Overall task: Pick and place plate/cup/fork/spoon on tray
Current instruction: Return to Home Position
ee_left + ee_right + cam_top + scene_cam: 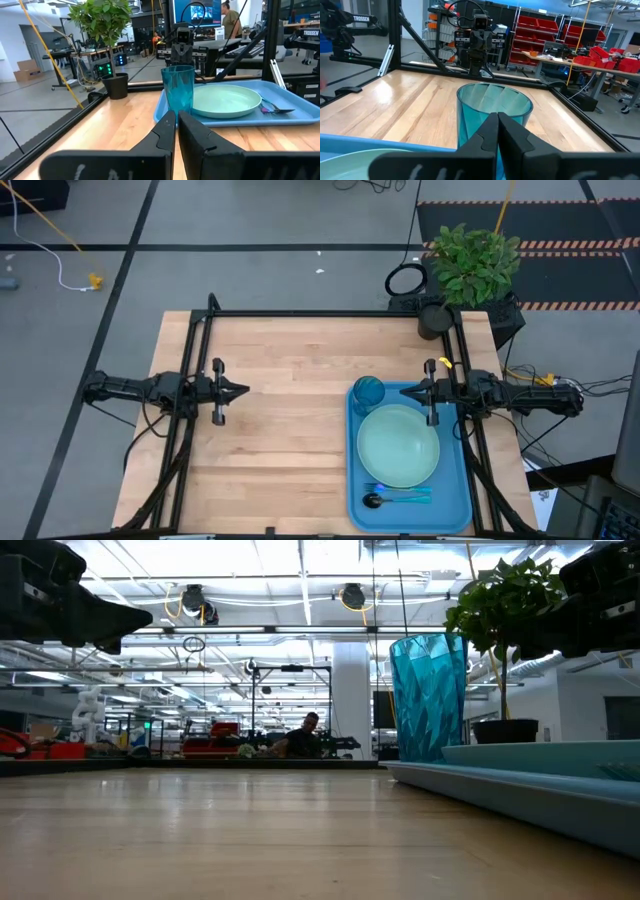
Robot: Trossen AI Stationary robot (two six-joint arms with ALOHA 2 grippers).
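The blue tray (pixel 460 480) lies at the table's right. On it rest the mint-green plate (pixel 398 445), the teal cup (pixel 368 392) upright at its far left corner, and the fork (pixel 405 490) and spoon (pixel 385 500) side by side at its near end. My right gripper (pixel 405 391) is shut and empty, raised above the tray's far end just right of the cup (pixel 492 112). My left gripper (pixel 245 391) is shut and empty, raised over the table's left half. The left wrist view shows the cup (pixel 178 90), plate (pixel 226 100) and tray (pixel 295 117).
A potted plant (pixel 470 265) stands at the table's far right corner, behind the tray. A black frame (pixel 300 313) runs along the table's far edge and sides. Bare wood (pixel 280 440) lies between the arms, left of the tray.
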